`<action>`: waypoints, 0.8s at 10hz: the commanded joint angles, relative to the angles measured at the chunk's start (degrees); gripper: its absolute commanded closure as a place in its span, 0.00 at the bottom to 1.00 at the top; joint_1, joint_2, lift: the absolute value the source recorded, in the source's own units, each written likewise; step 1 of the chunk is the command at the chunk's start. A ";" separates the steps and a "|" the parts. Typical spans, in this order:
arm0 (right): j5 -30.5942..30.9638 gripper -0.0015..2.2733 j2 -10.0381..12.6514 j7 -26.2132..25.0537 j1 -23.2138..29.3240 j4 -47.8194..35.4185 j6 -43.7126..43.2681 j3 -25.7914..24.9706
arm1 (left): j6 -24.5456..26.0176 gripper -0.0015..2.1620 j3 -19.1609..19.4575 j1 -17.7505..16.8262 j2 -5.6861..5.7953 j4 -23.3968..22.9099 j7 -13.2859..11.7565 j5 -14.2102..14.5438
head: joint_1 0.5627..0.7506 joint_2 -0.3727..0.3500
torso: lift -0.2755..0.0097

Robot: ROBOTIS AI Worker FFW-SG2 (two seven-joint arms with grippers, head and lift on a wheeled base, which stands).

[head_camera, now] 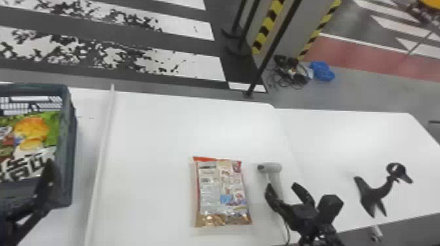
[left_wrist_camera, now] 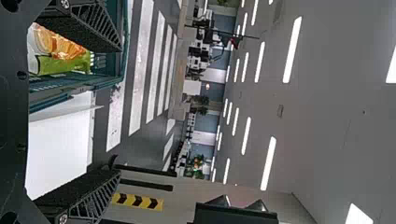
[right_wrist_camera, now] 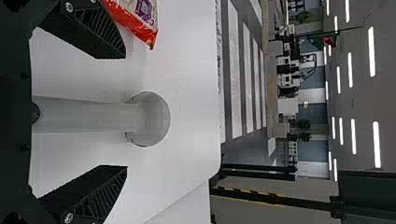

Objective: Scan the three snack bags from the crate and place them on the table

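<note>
Scanner (right_wrist_camera: 88, 115) is needing careful centring within the open right end effector (right_wrist_camera: 125, 112) before closing; left end effector (left_wrist_camera: 119, 111) is gaping too.

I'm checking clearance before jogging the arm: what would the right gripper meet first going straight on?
Most likely the pale scanner, lined up between the open fingers of the right gripper; how far ahead it sits is unclear.

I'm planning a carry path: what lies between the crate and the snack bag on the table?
Between the crate and the bag, the head view shows a thin white strip, with bare table either side.
</note>
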 commanded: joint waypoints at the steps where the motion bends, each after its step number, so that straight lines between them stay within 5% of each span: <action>1: 0.34 0.04 -0.46 0.62 -2.63 3.18 2.55 -0.27 | -0.61 0.03 -0.08 0.25 0.00 0.27 -0.08 -0.06 | 0.70 0.03 | 0.84; 2: 0.69 0.10 -0.63 0.80 -3.42 3.62 4.31 -0.27 | -0.96 0.03 -0.08 0.25 0.09 0.36 -0.08 -0.06 | 0.70 0.03 | 0.84; 3: 1.22 0.38 -0.81 1.94 -4.21 3.62 7.82 -0.27 | -0.96 0.03 0.00 0.33 0.09 0.36 -0.08 -0.06 | 0.70 0.03 | 0.84; 4: 1.04 0.85 -0.81 1.94 -4.91 3.62 11.69 -0.36 | -0.96 0.03 -0.08 0.33 0.09 0.27 -0.08 -0.06 | 0.70 0.03 | 0.84; 5: 1.48 0.94 -0.81 2.38 -5.00 3.62 11.87 -0.36 | -0.96 0.03 0.00 0.33 0.09 0.18 -0.08 -0.06 | 0.70 0.03 | 0.84; 8: 1.31 0.97 0.77 0.89 -3.16 2.30 6.24 -0.71 | -0.96 0.03 0.00 0.25 0.09 -0.17 0.01 -0.06 | 0.70 0.03 | 0.84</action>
